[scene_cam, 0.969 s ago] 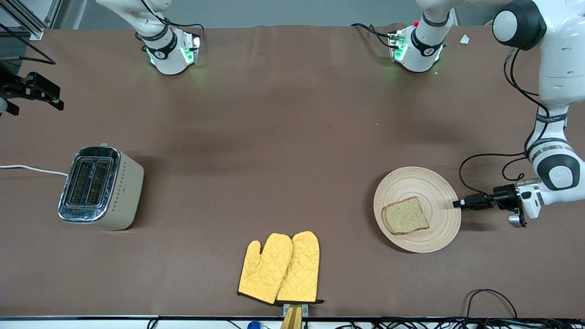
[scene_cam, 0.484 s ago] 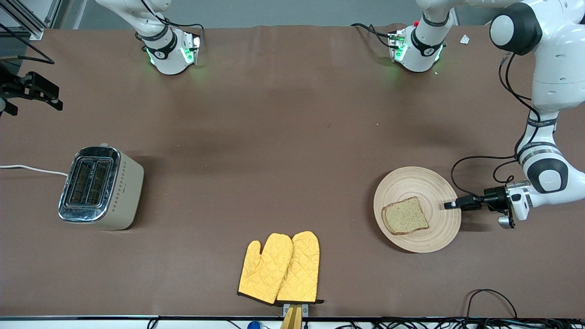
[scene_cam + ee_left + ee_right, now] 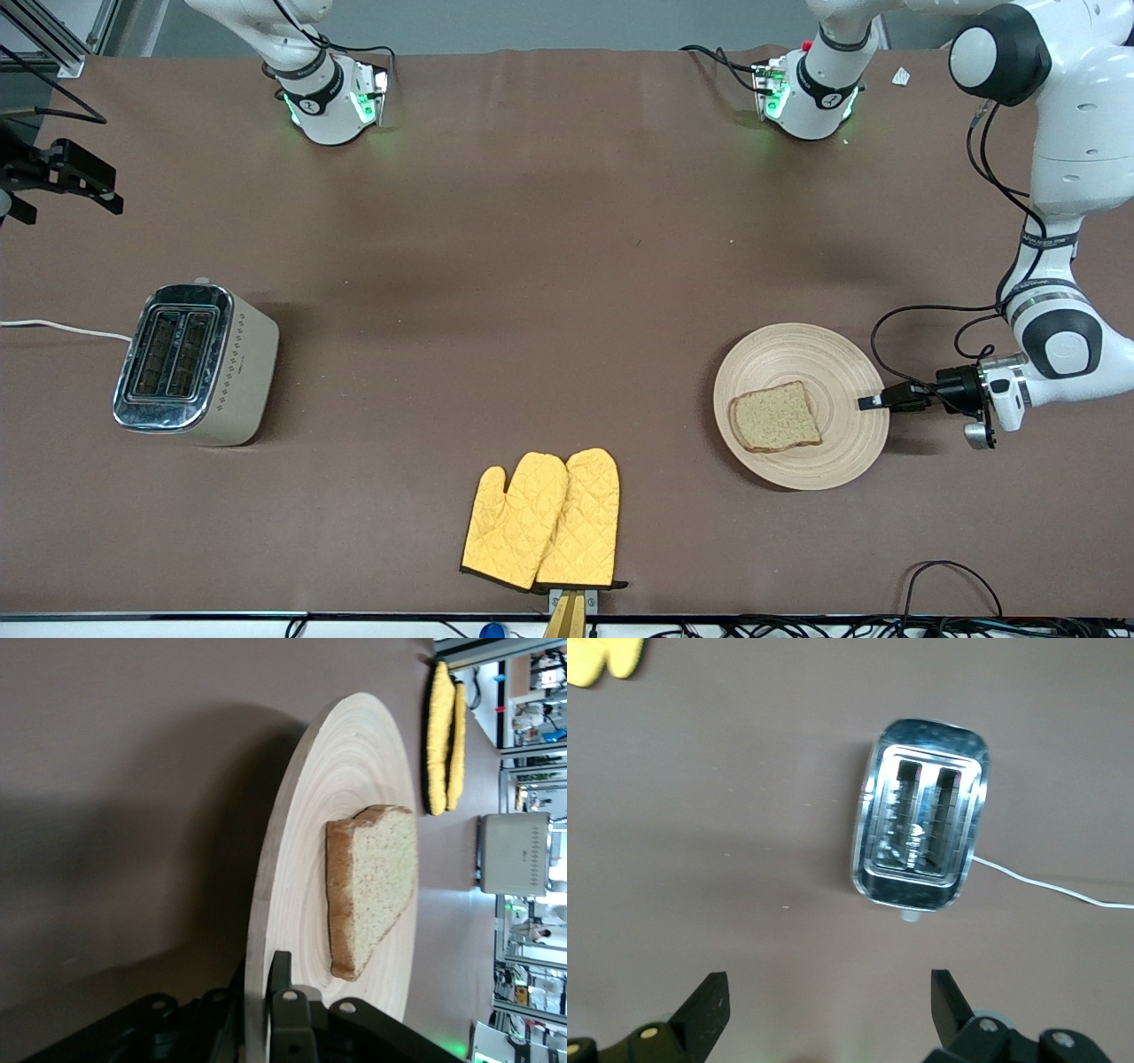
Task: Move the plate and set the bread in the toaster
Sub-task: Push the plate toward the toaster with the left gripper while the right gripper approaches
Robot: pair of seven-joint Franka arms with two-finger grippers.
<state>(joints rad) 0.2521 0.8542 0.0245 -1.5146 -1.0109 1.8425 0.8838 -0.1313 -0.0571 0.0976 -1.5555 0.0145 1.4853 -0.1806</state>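
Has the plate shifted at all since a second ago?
Yes. The plate, its rim clamped by the left gripper, has slid slightly toward the right arm's end of the table, narrowing its gap to the yellow oven mitts.

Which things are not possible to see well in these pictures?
- Left gripper: one fingertip partly hidden behind the plate in the left wrist view; shut on the plate rim.
- Toaster slots: blurred in the right wrist view, dark in the front view.
- Right gripper, open: cut off at the front view's edge.

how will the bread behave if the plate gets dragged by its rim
The bread lies loose and flat on the smooth wooden plate, so it may slide. The left end effector pinches only the rim, so lifting could tilt it.
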